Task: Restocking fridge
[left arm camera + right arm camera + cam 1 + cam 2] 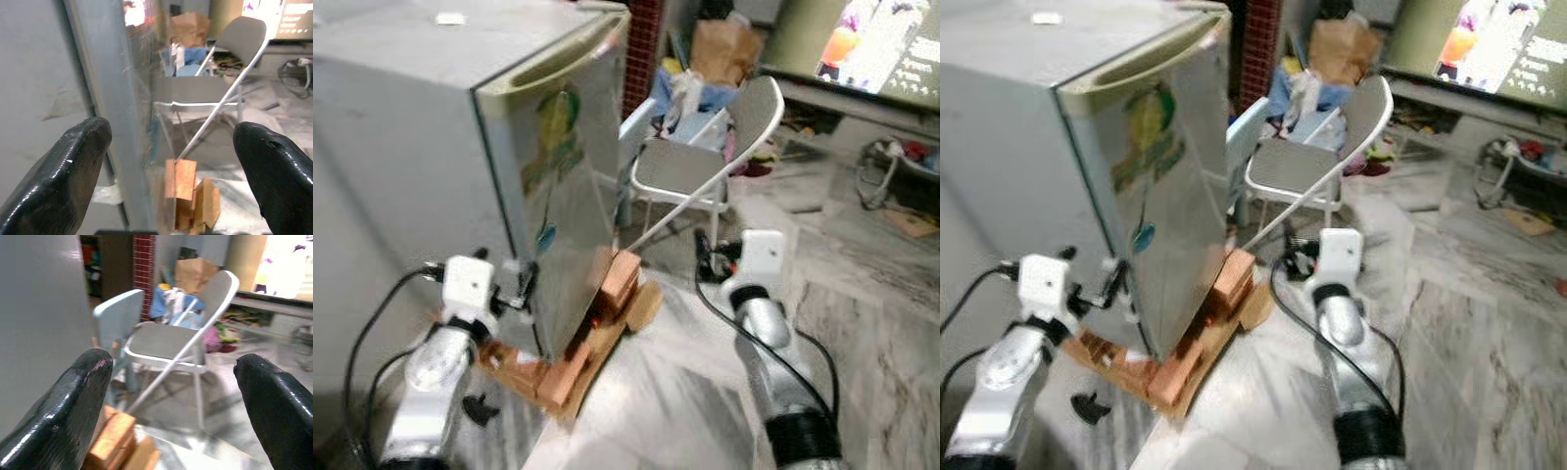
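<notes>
**Getting that fridge door open first**

The small silver-grey metal fridge [509, 147] sits shut on orange bricks [619, 279], stickers on its glossy door. The left tool [524, 294] hovers at the door's lower edge, fingers spread wide, holding nothing. I'd say hook the edge gently; the brick base looks wobbly. The right tool [1295, 262] waits beside the door front, also open and empty. Beyond the fridge stands a grey folding metal chair [705, 162].
</notes>
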Robot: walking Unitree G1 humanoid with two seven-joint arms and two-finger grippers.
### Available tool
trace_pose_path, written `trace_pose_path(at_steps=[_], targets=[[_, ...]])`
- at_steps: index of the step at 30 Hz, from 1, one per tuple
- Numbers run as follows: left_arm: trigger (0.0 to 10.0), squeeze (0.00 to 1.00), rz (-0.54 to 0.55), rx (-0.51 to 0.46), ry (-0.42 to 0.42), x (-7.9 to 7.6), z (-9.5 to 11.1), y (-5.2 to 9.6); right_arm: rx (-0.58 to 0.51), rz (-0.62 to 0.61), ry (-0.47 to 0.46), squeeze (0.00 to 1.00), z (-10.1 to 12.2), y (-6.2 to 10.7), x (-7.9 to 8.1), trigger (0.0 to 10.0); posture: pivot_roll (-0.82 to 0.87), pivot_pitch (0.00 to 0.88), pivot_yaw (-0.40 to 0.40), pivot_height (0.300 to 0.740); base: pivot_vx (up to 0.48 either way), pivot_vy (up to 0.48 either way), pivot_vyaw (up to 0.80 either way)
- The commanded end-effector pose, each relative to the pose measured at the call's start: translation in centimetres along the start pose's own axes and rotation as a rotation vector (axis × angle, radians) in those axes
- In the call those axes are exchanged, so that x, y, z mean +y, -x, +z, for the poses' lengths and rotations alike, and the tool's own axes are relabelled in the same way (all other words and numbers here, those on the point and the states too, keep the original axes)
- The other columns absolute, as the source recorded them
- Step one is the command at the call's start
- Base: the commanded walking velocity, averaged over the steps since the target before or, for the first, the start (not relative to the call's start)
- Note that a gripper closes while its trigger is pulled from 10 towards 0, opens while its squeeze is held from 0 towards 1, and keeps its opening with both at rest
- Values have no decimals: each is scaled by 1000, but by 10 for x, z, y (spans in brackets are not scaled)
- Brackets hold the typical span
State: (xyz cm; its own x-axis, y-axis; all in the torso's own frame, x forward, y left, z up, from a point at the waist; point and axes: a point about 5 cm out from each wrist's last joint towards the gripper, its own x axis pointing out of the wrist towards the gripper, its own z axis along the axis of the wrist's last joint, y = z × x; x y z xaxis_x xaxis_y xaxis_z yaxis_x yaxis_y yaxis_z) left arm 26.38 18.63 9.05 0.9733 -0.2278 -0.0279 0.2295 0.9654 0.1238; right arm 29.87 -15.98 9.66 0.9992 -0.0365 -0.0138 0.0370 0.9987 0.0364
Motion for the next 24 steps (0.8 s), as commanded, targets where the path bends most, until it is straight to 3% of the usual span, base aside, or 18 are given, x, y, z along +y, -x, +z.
trace_pose_path(at_steps=[1, 6, 16, 24], targets=[[10000, 0, 38, 21, -4, 7, -3, 4, -17, -9, -8, 0, 3, 0, 2, 10000, 92, 0, -43, 740, 0, 0, 0], [10000, 0, 10, 21, 6, 7, -3, -1, -12, -24, -9, 0, 1, 3, 1, 10000, 80, 0, -24, 740, 0, 0, -480], [10000, 0, -15, 16, 13, -1, -2, -8, -13, 8, 7, 0, 3, -1, 3, 10000, 84, 0, -54, 740, 0, 480, -711], [10000, 0, 12, -13, 8, 1, 1, -7, -14, 21, 7, 0, 4, -2, 7, 10000, 85, 0, -64, 740, 0, 52, 0]])
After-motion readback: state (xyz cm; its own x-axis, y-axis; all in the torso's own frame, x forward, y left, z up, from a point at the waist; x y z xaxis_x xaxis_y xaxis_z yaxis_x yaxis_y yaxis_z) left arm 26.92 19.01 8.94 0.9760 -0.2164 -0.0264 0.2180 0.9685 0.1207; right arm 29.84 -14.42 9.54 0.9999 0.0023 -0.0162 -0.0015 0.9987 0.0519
